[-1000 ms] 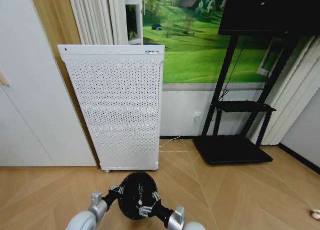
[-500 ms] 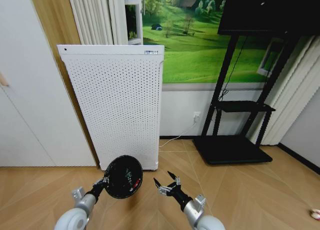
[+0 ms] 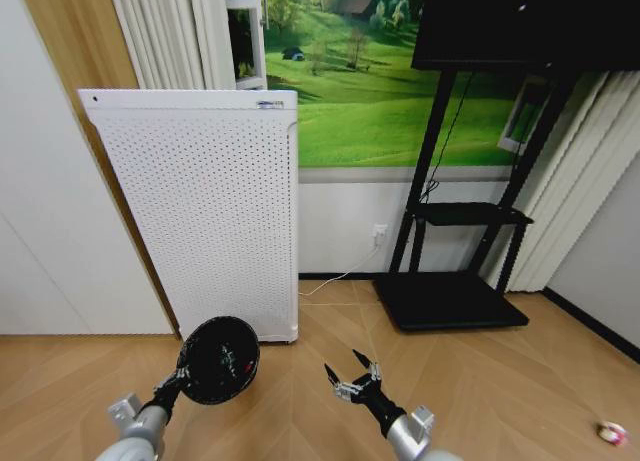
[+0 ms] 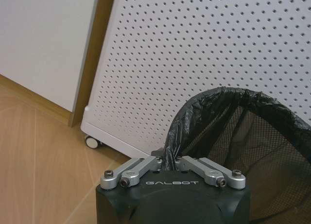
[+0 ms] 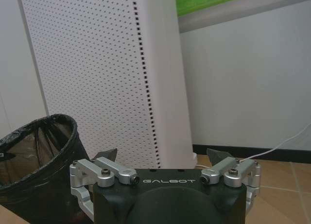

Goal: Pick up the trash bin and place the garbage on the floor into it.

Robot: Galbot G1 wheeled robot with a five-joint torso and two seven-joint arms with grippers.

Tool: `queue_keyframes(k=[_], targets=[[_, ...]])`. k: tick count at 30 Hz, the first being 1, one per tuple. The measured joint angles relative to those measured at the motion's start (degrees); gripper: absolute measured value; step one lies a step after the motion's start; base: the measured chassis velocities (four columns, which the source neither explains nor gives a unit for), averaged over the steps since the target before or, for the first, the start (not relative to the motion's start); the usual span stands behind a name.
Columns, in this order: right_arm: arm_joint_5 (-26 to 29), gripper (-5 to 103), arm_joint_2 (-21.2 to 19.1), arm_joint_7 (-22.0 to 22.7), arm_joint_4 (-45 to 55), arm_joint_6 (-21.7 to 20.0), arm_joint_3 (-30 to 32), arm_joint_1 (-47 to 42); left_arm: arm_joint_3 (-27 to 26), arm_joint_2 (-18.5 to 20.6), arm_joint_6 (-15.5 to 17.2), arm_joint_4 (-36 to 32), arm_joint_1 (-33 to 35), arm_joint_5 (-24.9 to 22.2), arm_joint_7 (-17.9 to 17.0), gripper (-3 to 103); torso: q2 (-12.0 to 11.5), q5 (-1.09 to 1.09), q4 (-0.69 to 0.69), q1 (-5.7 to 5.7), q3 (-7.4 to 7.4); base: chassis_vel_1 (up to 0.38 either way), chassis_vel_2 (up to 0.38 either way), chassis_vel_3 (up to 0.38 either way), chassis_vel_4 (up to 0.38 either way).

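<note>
The trash bin (image 3: 219,359), a small black mesh bin lined with a black bag, hangs above the wooden floor in front of the white perforated appliance. My left gripper (image 3: 182,375) is shut on its near rim. The left wrist view shows the gripper (image 4: 167,159) pinching the bag-covered rim of the bin (image 4: 252,136). My right gripper (image 3: 351,373) stands open to the right of the bin, apart from it and holding nothing. In the right wrist view the gripper (image 5: 163,155) is spread wide, with the bin (image 5: 36,151) off to one side. One piece of garbage (image 3: 612,433), red with white, lies on the floor at far right.
The white perforated appliance (image 3: 200,211) stands on small wheels against the wall just behind the bin. A black TV stand (image 3: 452,299) with a flat base is at the back right, and a white cable (image 3: 345,276) runs to a wall socket. Bare wooden floor stretches to the right.
My right gripper has let go of the bin and moved right, open. The left gripper alone now carries the bin, further left. The camera has turned a little to the right.
</note>
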Motion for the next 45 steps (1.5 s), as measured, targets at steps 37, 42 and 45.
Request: queue_keyframes(k=[37, 42, 45], targets=[[-1.99, 100, 3.45, 4.34, -4.92, -1.33, -1.72, 2.88, 0.19, 0.78, -0.02, 1.18, -1.29, -0.4, 0.0, 3, -0.01, -0.01, 0.0, 0.0, 0.01, -0.226, -0.282, 0.237, 0.271], [-1.65, 100, 3.08, 4.33, -5.52, -1.6, -2.15, 3.78, 0.17, 0.77, -0.03, 1.1, -1.27, -0.39, 0.0, 3, -0.01, 0.0, 0.01, 0.0, 0.01, 0.052, 0.054, -0.031, -0.041], [-1.56, 100, 2.98, 4.32, -5.73, -1.66, -2.28, 3.96, 0.18, 0.74, -0.02, 1.07, -1.26, -0.38, 0.03, 3, -0.01, 0.02, 0.01, 0.0, 0.01, -0.071, -0.068, 0.05, 0.082]])
